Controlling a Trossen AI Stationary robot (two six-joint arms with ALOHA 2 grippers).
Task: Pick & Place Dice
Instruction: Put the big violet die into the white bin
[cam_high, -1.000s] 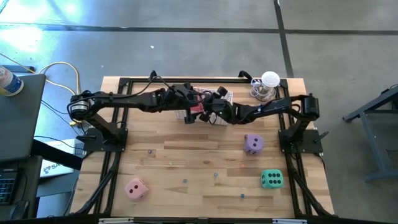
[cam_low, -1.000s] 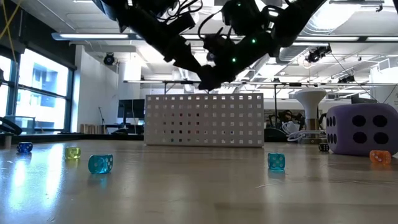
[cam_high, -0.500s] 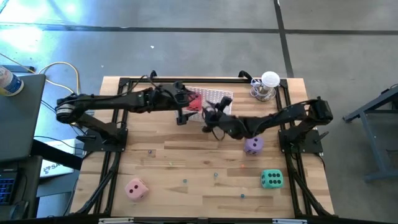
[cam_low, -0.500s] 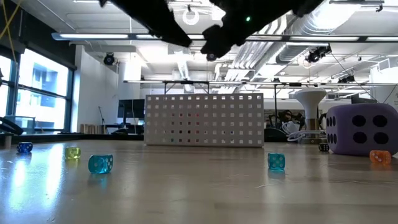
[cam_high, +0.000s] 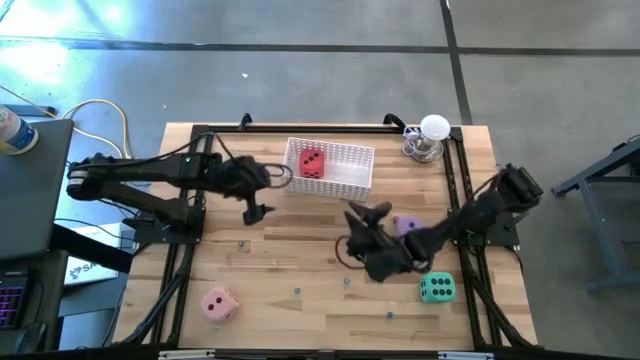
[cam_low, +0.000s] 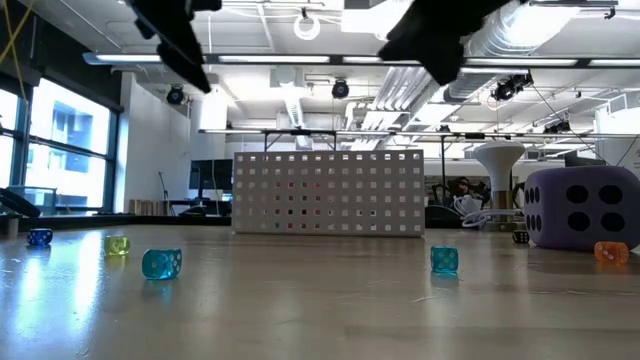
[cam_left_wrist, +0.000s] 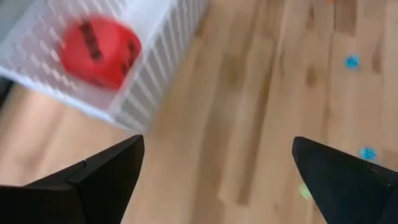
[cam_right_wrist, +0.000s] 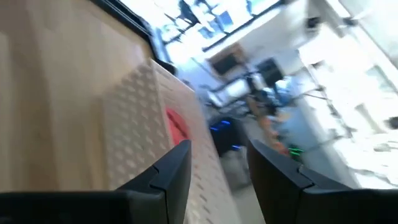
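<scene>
A wooden table (cam_high: 300, 255) in an open workshop carries a white perforated basket (cam_high: 345, 180) at its far edge. The right gripper (cam_high: 352, 228), fingers narrowly parted and holding nothing, hangs above the table's middle just beside the purple die (cam_high: 408, 226); its arm reaches in low from the right mount. The left gripper (cam_high: 252, 200), fingers spread wide and empty, sits beside the basket's left end on a nearly straight arm. The red die (cam_high: 312, 164) already lies in the basket, while the green die (cam_high: 436, 289) and pink die (cam_high: 219, 303) rest near the front edge. The step in hand appears to be selecting a second die; the next move calls for opening wider and descending squarely over it.
</scene>
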